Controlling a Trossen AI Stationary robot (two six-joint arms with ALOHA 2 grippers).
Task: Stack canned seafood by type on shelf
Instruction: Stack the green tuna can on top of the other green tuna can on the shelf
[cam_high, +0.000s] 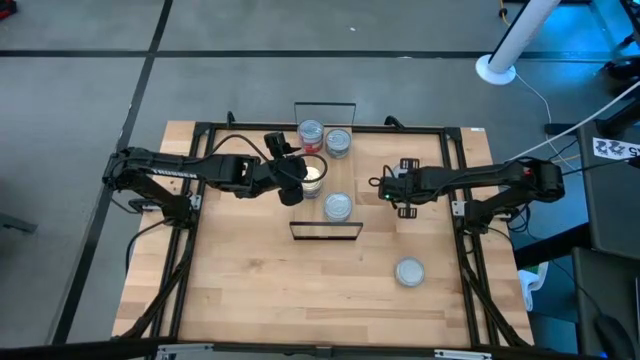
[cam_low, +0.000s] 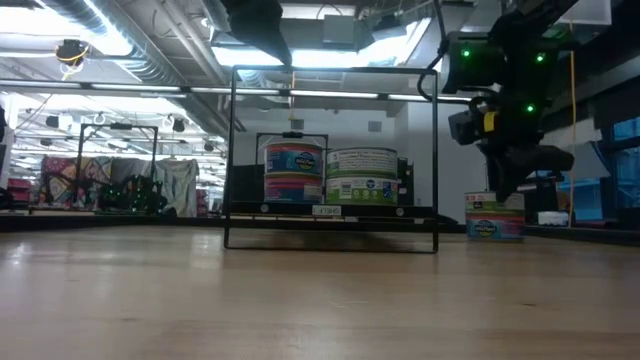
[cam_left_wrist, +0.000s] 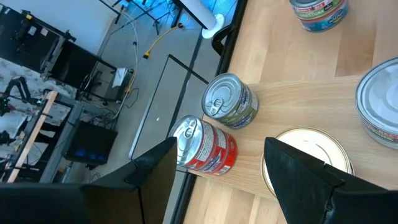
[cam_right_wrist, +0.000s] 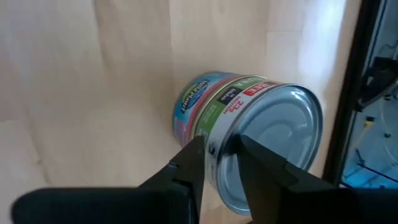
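Tins of seafood are seen from above on a narrow wooden shelf (cam_high: 326, 195) with wire ends: a red-labelled tin (cam_high: 311, 134) and a silver tin (cam_high: 338, 141) at the far end, a gold-topped tin (cam_high: 313, 180) mid-board, another tin (cam_high: 337, 207) nearer. A lone tin (cam_high: 409, 271) is left on the table (cam_high: 240, 290). The left gripper (cam_high: 297, 181) is held beside the gold top, the right gripper (cam_high: 385, 187) off the shelf's right side.

At table height, two stacks of two tins (cam_low: 327, 176) are framed by the wire.

Past the left wrist, fingers (cam_left_wrist: 305, 180) are part open near the gold top (cam_left_wrist: 311, 149).

Past the right wrist, narrowly parted fingers (cam_right_wrist: 193, 162) are shown over a tin (cam_right_wrist: 249, 137); contact apparently cannot be judged.
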